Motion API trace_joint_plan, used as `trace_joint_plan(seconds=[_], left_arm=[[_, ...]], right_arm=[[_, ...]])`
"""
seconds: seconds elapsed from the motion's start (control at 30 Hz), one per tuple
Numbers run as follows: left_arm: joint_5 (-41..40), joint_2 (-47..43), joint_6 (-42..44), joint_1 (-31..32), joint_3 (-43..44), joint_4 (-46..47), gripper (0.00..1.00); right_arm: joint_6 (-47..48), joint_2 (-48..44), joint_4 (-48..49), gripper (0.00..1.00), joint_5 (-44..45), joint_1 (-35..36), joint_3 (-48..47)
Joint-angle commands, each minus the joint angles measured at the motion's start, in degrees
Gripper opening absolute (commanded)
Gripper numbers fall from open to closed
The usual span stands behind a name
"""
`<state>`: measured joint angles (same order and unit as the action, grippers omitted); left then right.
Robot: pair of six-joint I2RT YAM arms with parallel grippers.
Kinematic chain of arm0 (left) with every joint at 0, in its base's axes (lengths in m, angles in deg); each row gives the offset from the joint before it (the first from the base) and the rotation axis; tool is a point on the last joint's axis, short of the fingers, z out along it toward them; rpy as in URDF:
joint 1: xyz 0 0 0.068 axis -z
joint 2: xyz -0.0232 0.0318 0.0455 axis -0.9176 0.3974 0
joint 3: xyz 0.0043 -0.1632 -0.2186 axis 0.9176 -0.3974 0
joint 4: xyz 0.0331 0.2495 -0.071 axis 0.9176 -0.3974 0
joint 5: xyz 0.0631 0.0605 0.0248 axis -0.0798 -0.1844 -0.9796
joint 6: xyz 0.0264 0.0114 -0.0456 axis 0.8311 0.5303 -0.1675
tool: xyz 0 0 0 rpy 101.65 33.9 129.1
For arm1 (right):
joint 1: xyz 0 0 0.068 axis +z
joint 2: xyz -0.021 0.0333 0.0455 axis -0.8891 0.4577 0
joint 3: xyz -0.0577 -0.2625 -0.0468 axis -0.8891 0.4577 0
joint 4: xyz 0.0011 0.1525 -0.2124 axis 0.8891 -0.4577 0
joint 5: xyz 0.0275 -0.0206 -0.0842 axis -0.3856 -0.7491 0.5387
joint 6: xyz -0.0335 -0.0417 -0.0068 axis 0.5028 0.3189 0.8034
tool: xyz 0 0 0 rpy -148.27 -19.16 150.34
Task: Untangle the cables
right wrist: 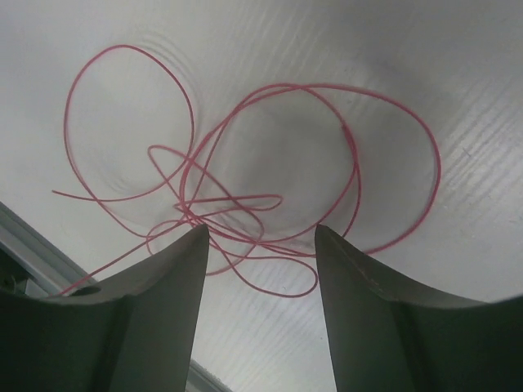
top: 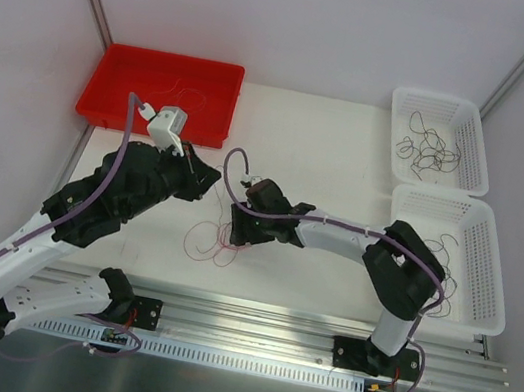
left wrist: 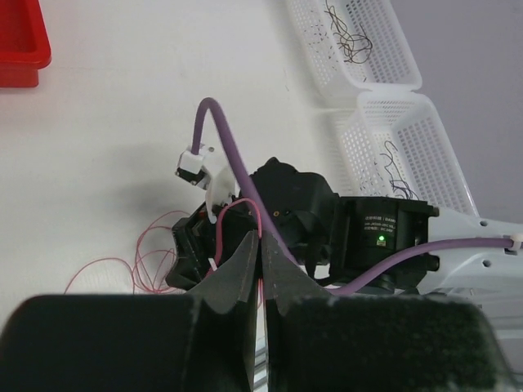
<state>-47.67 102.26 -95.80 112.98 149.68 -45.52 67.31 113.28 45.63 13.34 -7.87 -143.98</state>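
Several hair-thin pink wire loops (right wrist: 185, 209), light, limp and slippery, lie on the white table (top: 348, 171) at frame centre under the spread right claw (right wrist: 261, 237); the left claw (left wrist: 261, 245), pressed together, seemingly pinches one strand; best hold: a free outer loop.

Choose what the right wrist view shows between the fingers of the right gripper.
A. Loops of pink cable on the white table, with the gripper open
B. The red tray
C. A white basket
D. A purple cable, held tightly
A: the right gripper stands open, and loops of the pink cable spread on the white table show in the gap between its fingers.
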Motion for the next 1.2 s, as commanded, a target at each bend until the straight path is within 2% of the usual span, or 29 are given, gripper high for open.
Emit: trace_joint_plan(seconds=[0.0, 0.03, 0.13, 0.17, 0.2, 0.23, 0.33, 0.47, 0.53, 0.63, 0.67, 0.8, 0.9, 1.03, 1.17], left_arm=[[-2.08, -1.02, -1.09, -0.34, -0.84, 0.55, 0.0], [-2.26, -1.19, -1.09, -0.34, -1.01, 0.55, 0.0], [-4.53, -2.07, -0.48, -0.34, -1.63, 0.02, 0.0], [-5.5, -2.77, -0.13, -0.34, -1.89, -0.24, 0.0], [-6.56, -3.12, 0.05, -0.34, -2.33, -1.2, 0.0], [-9.0, -3.56, 0.14, -0.25, -2.68, -1.64, 0.0], [-13.15, -5.06, 1.02, -0.42, -4.26, -3.57, 0.0], [-20.35, -5.06, 1.19, -2.18, -6.54, -7.71, 0.0], [-20.54, -4.71, 1.19, -4.02, -7.69, -8.85, 0.0], [-17.22, -3.48, 1.19, -11.82, -10.67, -9.82, 0.0], [-14.07, -3.3, 1.37, -16.46, -12.34, -10.0, 0.0], [-12.02, -2.86, 1.9, -24.66, -15.6, -10.26, 0.0], [-9.75, -1.99, 2.34, -27.14, -16.04, -10.26, 0.0], [-7.63, 0.03, 1.99, -27.14, -16.04, -10.09, 0.0], [-10.78, 1.44, 2.86, -27.23, -17.53, -10.44, 0.0]], right_arm=[[0.66, 2.48, 1.01, 0.58, -0.56, 0.56, -3.26], [0.66, 3.01, 0.58, 0.56, 0.4, 0.48, -3.44], [0.92, 3.55, -0.48, 0.43, 3.73, 0.3, -3.27], [1.01, 2.59, -0.74, 0.29, 4.36, 0.21, -2.92], [1.01, 1.71, -0.83, 0.22, 6.36, -0.13, -1.87], [1.19, 0.83, -0.75, 0.11, 7.77, -0.83, -1.16], [1.54, -4.26, -2.15, 0.01, 9.98, -3.47, 1.39], [3.03, -13.92, -5.92, 0.01, 11.22, -8.13, 4.2], [5.04, -20.78, -9.87, 0.01, 11.48, -10.85, 3.86], [8.2, -29.65, -15.5, 0.01, 11.66, -15.07, 2.19], [8.83, -31.68, -16.99, 0.01, 11.92, -16.3, 1.66], [10.59, -40.91, -23.4, 0.01, 10.35, -24.72, -0.27], [11.47, -46.1, -25.78, 0.01, 6.93, -28.34, -3.17], [12.44, -49.01, -25.79, 0.01, -0.46, -28.7, -5.99], [12.17, -50.59, -25.71, 0.01, -2.67, -28.7, -8.96]])
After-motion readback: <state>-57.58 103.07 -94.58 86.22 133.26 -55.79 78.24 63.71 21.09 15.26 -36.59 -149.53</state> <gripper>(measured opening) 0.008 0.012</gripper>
